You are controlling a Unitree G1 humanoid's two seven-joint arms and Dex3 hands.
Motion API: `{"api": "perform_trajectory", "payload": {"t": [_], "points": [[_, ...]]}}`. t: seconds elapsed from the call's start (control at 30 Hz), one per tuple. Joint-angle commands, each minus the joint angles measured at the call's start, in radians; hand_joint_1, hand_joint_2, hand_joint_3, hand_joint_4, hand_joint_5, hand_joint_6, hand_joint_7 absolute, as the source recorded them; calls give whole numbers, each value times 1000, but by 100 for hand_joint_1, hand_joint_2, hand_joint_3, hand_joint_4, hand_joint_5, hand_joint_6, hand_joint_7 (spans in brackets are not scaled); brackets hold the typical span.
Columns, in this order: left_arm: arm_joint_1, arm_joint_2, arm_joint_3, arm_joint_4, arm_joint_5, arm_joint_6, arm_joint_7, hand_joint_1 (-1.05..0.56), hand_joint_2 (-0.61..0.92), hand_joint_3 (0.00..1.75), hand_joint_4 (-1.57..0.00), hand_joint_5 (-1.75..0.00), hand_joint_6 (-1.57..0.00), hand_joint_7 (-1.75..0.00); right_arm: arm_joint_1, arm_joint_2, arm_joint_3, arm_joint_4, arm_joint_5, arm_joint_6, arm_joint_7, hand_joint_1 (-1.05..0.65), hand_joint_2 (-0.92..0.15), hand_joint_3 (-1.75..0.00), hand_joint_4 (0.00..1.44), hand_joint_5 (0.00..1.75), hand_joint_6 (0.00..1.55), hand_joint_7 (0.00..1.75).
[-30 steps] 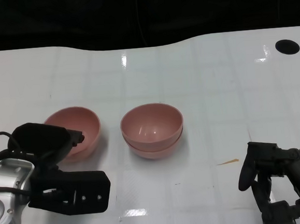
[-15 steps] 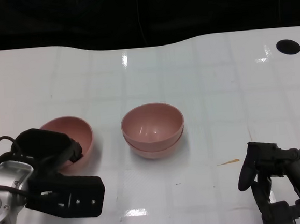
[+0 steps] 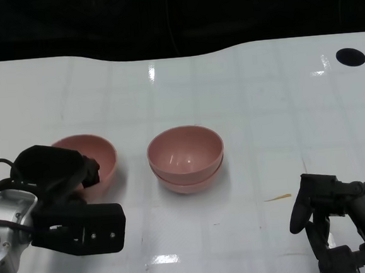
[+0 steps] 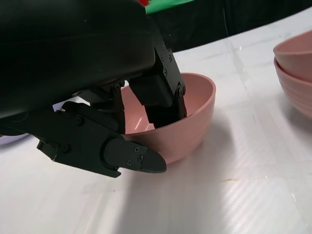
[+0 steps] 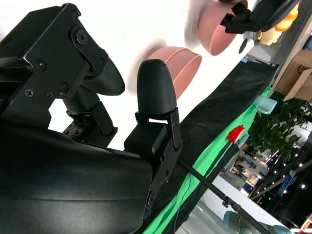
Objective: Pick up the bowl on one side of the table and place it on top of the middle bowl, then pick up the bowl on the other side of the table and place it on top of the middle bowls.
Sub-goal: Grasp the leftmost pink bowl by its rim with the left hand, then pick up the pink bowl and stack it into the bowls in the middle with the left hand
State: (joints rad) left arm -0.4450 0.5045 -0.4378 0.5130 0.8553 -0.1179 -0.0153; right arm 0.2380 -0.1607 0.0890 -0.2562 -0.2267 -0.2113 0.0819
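Gripping the side bowl (image 3: pixel 97 154) by its near rim, the left robot hand (image 3: pixel 58 175) sat at lower left of the head view, fingers inside the bowl and one outside. Right robot hand (image 3: pixel 331 216) rested lower right, fingers closed, holding nothing. Stacked middle bowls (image 3: pixel 185 158) stood mid-frame on the worktop (image 3: pixel 242 94). Versus half a second earlier, bowl and hand had shifted slightly up and right.

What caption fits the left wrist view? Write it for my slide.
Left robot hand grips the rim of the side pink bowl, fingers inside and outside its wall, beside the stacked middle bowls.
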Motion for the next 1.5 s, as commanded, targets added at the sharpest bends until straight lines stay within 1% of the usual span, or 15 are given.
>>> {"api": "perform_trajectory", "payload": {"t": [0.03,0.23,0.4,0.47,0.57,0.7,0.8,0.9,1.0,1.17,1.23,1.27,1.3,1.4,1.5], "points": [[13,14,18,-19,-12,-1,41,-27,92,27,-67,-132,-78,-87,4,-12,-9,-3,5,-6,1,3,-20,-164,93,175,81,152],[32,22,30,-63,-1,15,95,-30,92,22,-66,-142,-83,-71,5,-13,-10,-4,2,-3,1,3,-20,-164,93,175,81,152],[45,29,41,-92,3,30,114,-30,92,14,-60,-164,-84,-78,6,-11,-10,-3,6,-4,2,3,-21,-164,93,175,81,152],[48,33,47,-104,1,35,109,-31,92,15,-61,-155,-84,-71,5,-10,-9,-3,3,0,0,3,-21,-164,94,175,81,152],[59,41,60,-135,-8,41,92,-31,92,18,-59,-157,-86,-62,4,-10,-9,-3,2,1,-1,3,-21,-164,94,175,81,152],[74,50,80,-178,-26,51,64,-30,92,24,-54,-160,-87,-63,4,-9,-9,-2,3,-5,-2,3,-21,-163,94,175,81,152],[84,59,95,-215,-37,47,52,-30,92,25,-56,-152,-84,-63,3,-9,-10,0,4,-5,-2,3,-21,-164,95,175,81,152],[87,66,113,-268,-57,58,10,-30,92,21,-59,-151,-88,-31,2,-9,-10,1,7,-5,0,2,-21,-164,94,175,81,152],[80,68,127,-297,-73,58,-23,-30,92,19,-64,-149,-101,-25,1,-9,-10,0,3,-2,-1,2,-20,-164,94,175,81,152],[73,69,137,-348,-64,68,-52,-33,92,18,-63,-154,-107,-29,1,-10,-9,1,1,-8,-2,2,-20,-165,94,175,81,152],[72,70,140,-362,-62,68,-57,-31,92,22,-61,-161,-88,-83,2,-10,-8,-1,0,-7,-2,2,-20,-165,94,175,81,152],[71,70,141,-370,-63,70,-63,-30,92,23,-61,-162,-81,-98,2,-9,-8,-2,-2,-6,-3,2,-20,-165,93,175,81,152],[70,68,143,-380,-63,74,-71,-29,92,26,-62,-160,-78,-106,3,-9,-7,-3,-3,-4,-3,3,-20,-165,94,175,81,152],[66,59,147,-403,-65,83,-84,-25,92,32,-65,-158,-81,-108,4,-8,-7,-5,-6,1,-4,3,-20,-165,94,175,81,152],[58,52,144,-412,-60,78,-81,-24,92,32,-66,-161,-81,-110,5,-8,-7,-5,-3,0,-2,3,-20,-165,94,175,81,152]]}}
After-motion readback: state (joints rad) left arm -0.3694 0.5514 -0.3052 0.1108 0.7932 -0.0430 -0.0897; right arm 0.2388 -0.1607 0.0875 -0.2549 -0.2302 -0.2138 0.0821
